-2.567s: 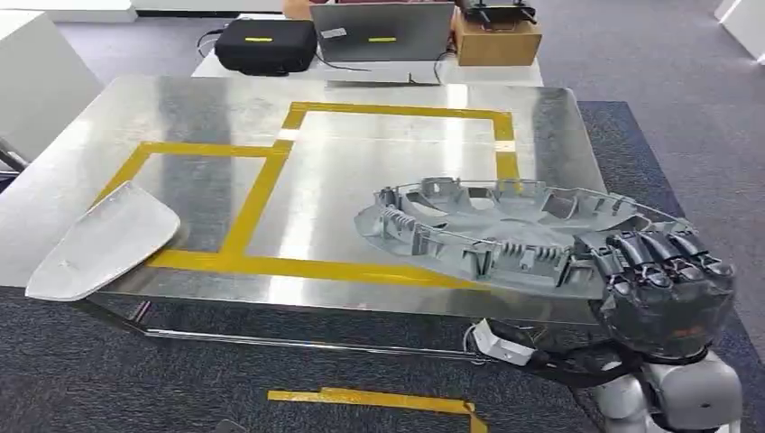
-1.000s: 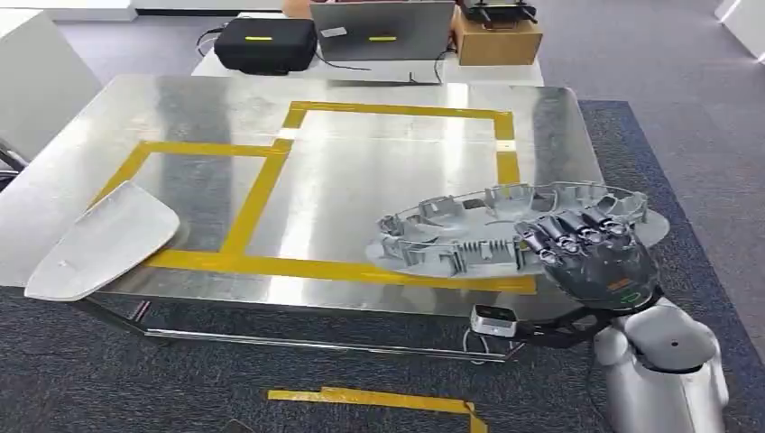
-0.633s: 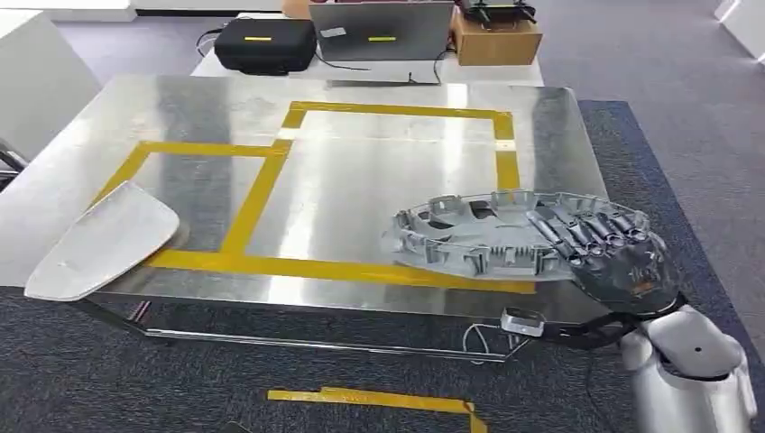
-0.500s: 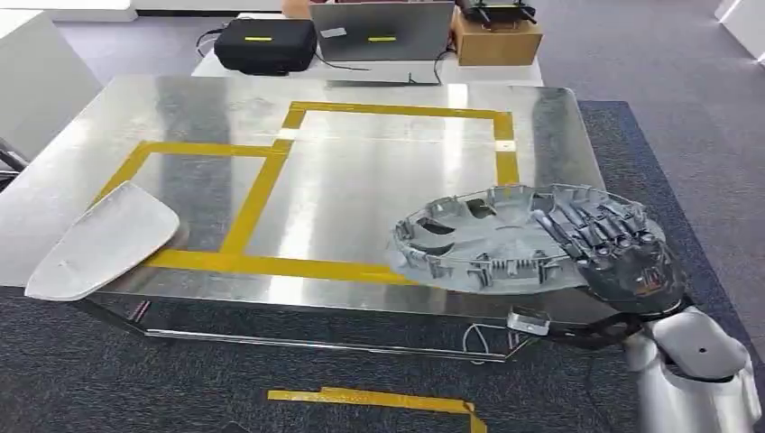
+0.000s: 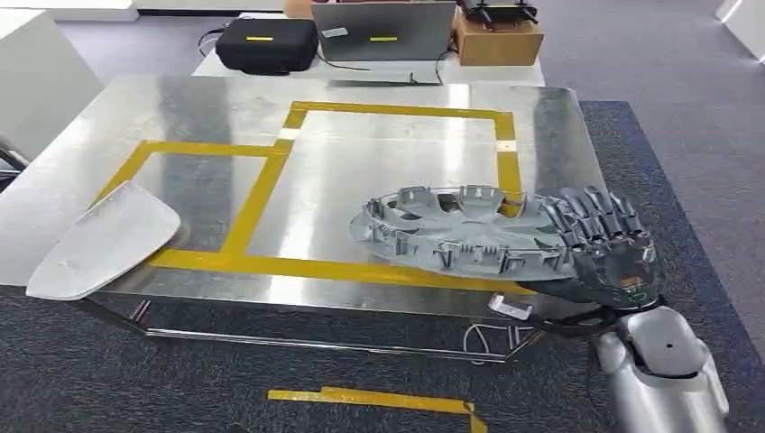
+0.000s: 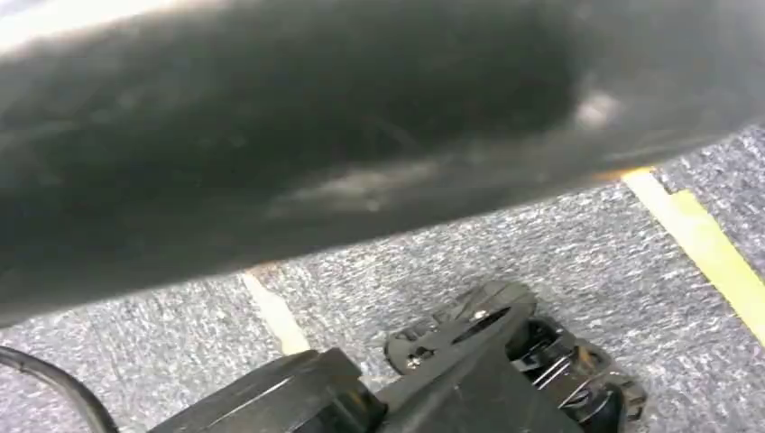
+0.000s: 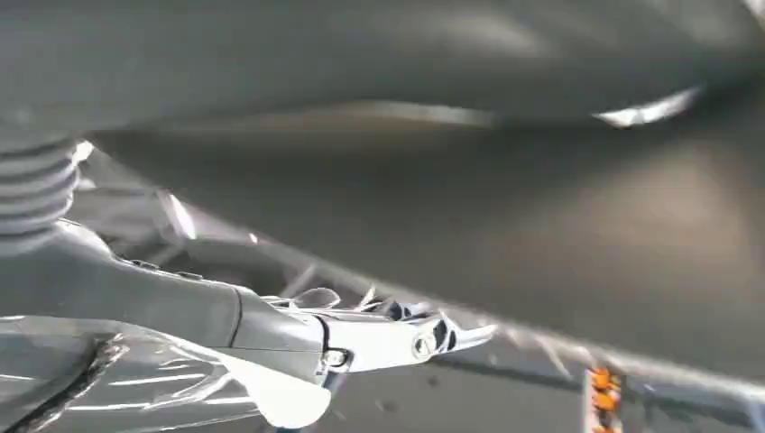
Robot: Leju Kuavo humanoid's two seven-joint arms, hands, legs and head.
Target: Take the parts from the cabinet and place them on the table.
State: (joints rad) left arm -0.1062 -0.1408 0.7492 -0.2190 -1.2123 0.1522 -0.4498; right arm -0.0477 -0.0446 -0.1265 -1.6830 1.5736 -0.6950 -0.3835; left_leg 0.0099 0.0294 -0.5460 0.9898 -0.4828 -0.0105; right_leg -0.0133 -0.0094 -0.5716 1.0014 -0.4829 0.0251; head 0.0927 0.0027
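A round grey ribbed wheel-cover part (image 5: 460, 230) lies nearly flat over the front right of the steel table (image 5: 361, 162), across the yellow tape line. My right hand (image 5: 603, 245) holds it at its right rim, fingers spread over the top. I cannot tell whether the part touches the table. The right wrist view shows the part's blurred underside (image 7: 433, 180) close above the hand's thumb (image 7: 271, 329). A white curved panel (image 5: 104, 239) lies on the table's front left corner, overhanging the edge.
Yellow tape marks two rectangles (image 5: 271, 171) on the table. Behind it a second table carries a black case (image 5: 266, 43), a laptop (image 5: 383, 29) and a cardboard box (image 5: 496, 41). A white cabinet corner (image 5: 36, 81) stands at the left. Tape strip (image 5: 379, 399) on the carpet.
My right hand has carried the grey part leftward over the table and levelled it from a tilt; the forearm has swung in beneath. The white panel has not moved.
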